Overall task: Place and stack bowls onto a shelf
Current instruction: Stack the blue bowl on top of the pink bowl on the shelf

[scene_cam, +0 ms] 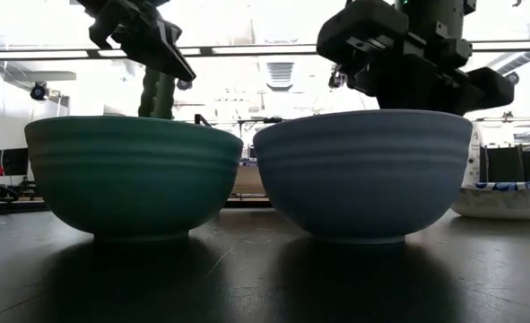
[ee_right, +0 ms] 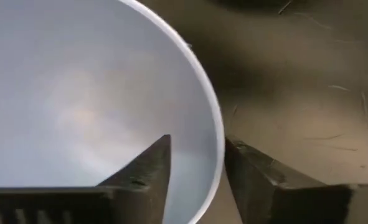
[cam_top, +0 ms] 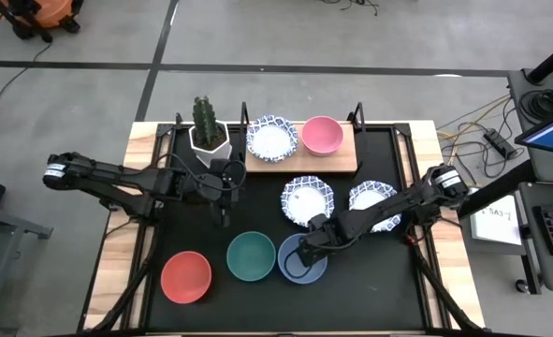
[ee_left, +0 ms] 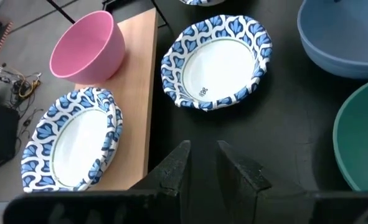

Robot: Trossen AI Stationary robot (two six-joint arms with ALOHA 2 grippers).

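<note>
The shelf (cam_top: 343, 157) at the far edge carries a blue-patterned white bowl (cam_top: 271, 139) and a pink bowl (cam_top: 321, 135). Two more patterned bowls (cam_top: 307, 199) (cam_top: 372, 198) sit on the black mat. Near the front stand a red bowl (cam_top: 185, 277), a green bowl (cam_top: 251, 256) and a blue bowl (cam_top: 295, 271). My right gripper (ee_right: 196, 146) is open above the blue bowl's rim, one finger inside and one outside. My left gripper (ee_left: 202, 152) hovers a little open, holding nothing, near the cactus pot (cam_top: 208, 139). My right gripper straddles the blue bowl's rim (ee_right: 220, 134) from above, pointing steeply down, with one finger inside the bowl and one outside. I cannot tell whether either finger touches the rim. The bowl stands upright on the mat.
A white pot with a cactus stands left of the shelf. The green bowl (scene_cam: 130, 175) sits close beside the blue one (scene_cam: 363, 175). The shelf's thin black posts (cam_top: 357, 114) rise at its corners. Bare mat (cam_top: 388, 290) lies to the front right.
</note>
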